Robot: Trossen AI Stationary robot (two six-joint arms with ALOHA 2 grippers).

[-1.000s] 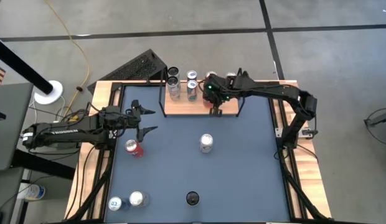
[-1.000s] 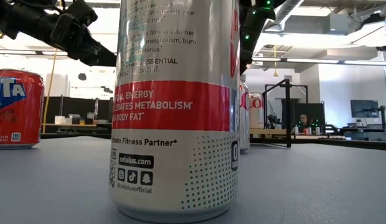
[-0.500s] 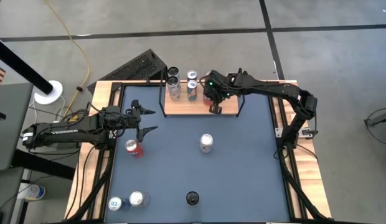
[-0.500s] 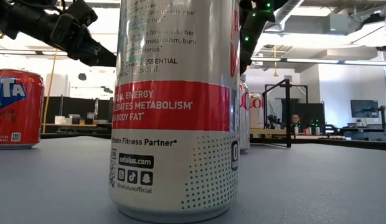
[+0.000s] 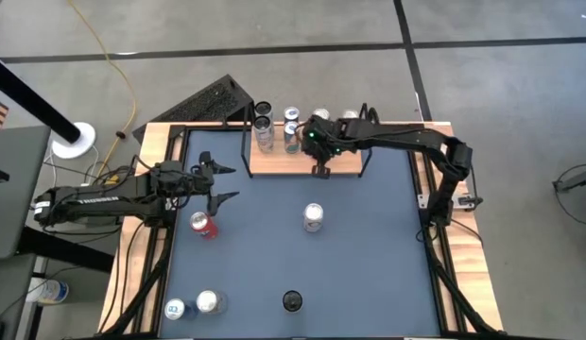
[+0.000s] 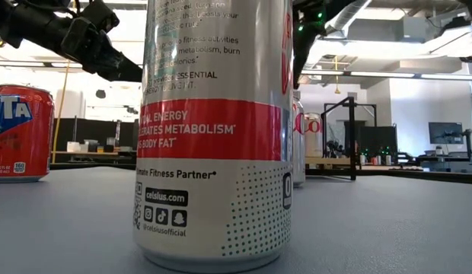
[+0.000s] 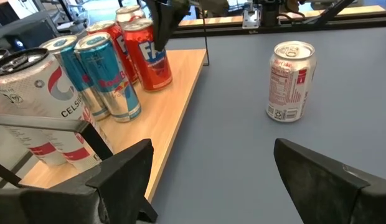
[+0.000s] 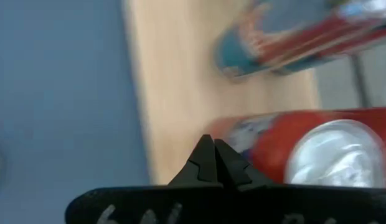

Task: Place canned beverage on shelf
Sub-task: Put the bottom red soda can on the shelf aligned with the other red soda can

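The shelf (image 5: pixel 274 162), a light-wood board with black wire uprights, stands at the table's far edge and carries several cans on its top. A red Fanta can (image 7: pixel 149 56) stands upright near its front edge, beside two blue cans (image 7: pixel 109 71). My right gripper (image 8: pixel 211 146) is shut and points down at that can's top rim; the can's silver top (image 8: pixel 342 155) shows beside the fingertips. It also shows in the high view (image 5: pixel 322 168). My left gripper (image 7: pixel 211 180) is open and empty above the table's left side (image 5: pixel 222 185). My right gripper's shut fingers (image 7: pixel 159 22) stand at the red can's top rim (image 7: pixel 143 28), coming from above. I cannot tell whether they touch it. The can stands upright on the shelf board.
A silver and red can (image 5: pixel 314 216) stands mid-table. A red can (image 5: pixel 204 225) stands by my left gripper. Two cans (image 5: pixel 209 302) stand at the near left corner. A black-topped can stands at the near edge and fills the low view.
My right gripper has gone a little toward the table's left edge above the shelf, its arm swinging with it. My left arm has kept still.
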